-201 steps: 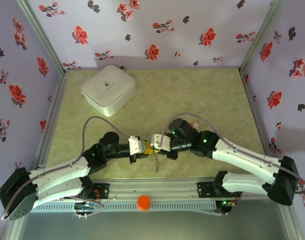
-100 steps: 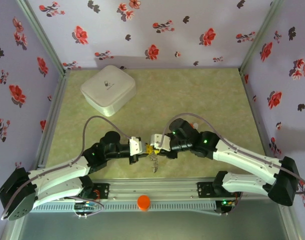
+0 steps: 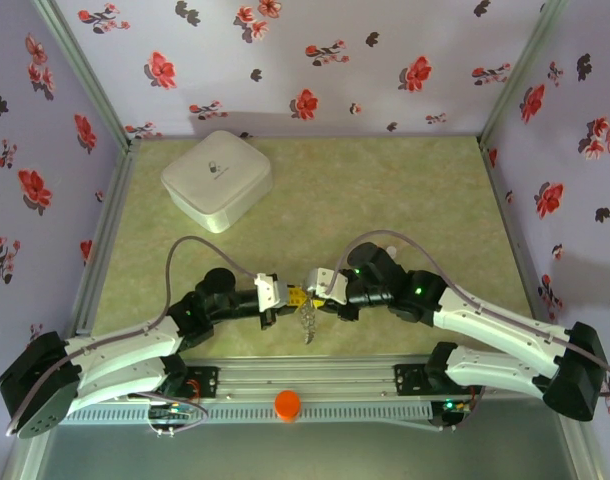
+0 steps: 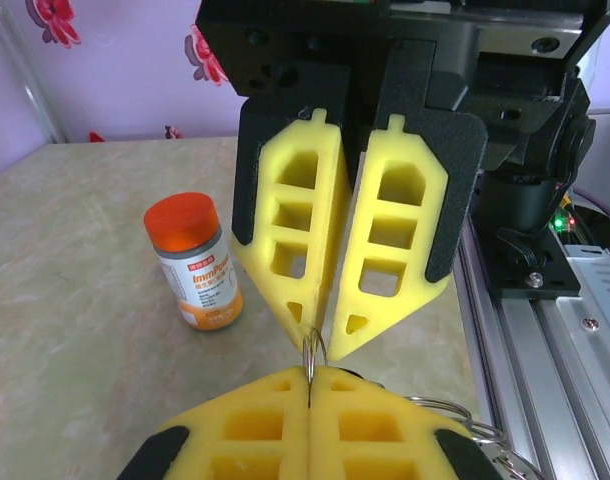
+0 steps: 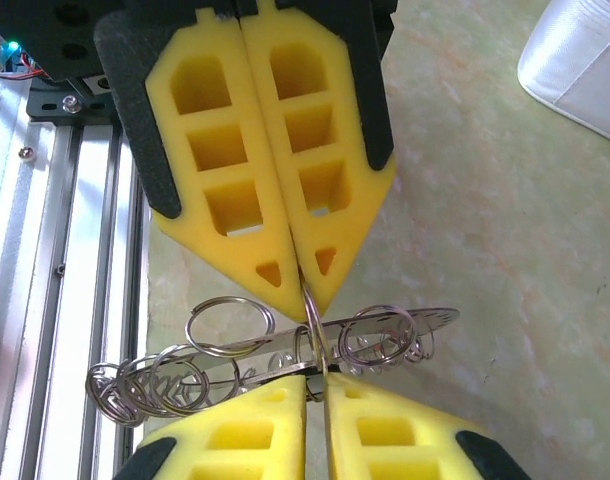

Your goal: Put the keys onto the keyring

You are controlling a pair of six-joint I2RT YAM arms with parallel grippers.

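Silvery, thin wire keyring (image 5: 311,318) stands edge-on above the tabletop (image 5: 465,200). The left tool (image 5: 303,285) and right tool (image 5: 315,385) meet tip to tip, only the left clamped on it. Looped rings (image 5: 215,350) dangle beneath.

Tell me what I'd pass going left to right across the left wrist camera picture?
Orange-capped pill bottle → right claw, slightly open at a wire ring → silver metal rail.
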